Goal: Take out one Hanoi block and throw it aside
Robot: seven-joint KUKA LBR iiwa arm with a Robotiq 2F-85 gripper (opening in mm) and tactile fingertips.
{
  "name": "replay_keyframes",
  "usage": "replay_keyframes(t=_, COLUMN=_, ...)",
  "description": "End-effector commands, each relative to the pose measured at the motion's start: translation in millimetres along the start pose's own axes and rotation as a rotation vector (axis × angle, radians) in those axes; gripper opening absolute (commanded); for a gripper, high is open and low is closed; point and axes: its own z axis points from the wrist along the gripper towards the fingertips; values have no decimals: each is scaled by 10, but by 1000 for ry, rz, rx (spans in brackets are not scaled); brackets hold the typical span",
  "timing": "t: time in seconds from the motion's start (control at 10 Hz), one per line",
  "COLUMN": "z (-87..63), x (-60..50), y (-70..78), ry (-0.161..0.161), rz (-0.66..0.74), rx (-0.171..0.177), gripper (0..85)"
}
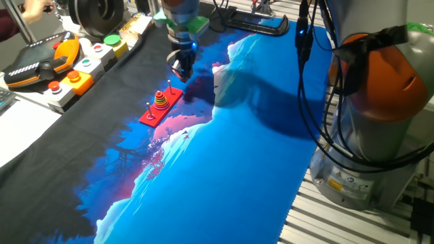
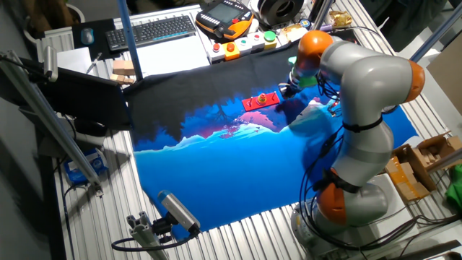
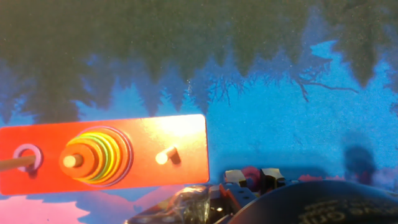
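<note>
Between the claw's (image 3: 252,179) fingers sat a small dark-red Hanoi block (image 3: 249,177), clamped and lifted clear of the red base (image 3: 180,134), where the stacked discs (image 3: 93,158) remained on the middle peg; release aside onto the surface (image 1: 258,176) seemed due next

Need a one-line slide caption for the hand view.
Hand view: red Hanoi base on blue cloth, ring stack on middle peg, gripper beside it.
</note>
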Motion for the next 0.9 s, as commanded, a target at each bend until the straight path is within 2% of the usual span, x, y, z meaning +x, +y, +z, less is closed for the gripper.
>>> replay_keyframes(t=0.0, z=20, x=12, y=-7, ry=-5, rz=-4, rx=-3, gripper=7)
replay_keyframes(t=0.7, z=164, x=100, y=-2, ry=-11, rz=-24, rx=-11, gripper=7)
replay_keyframes(t=0.8, z=173, x=105, y=3, ry=-12, rz=-29, rx=-9, gripper=40)
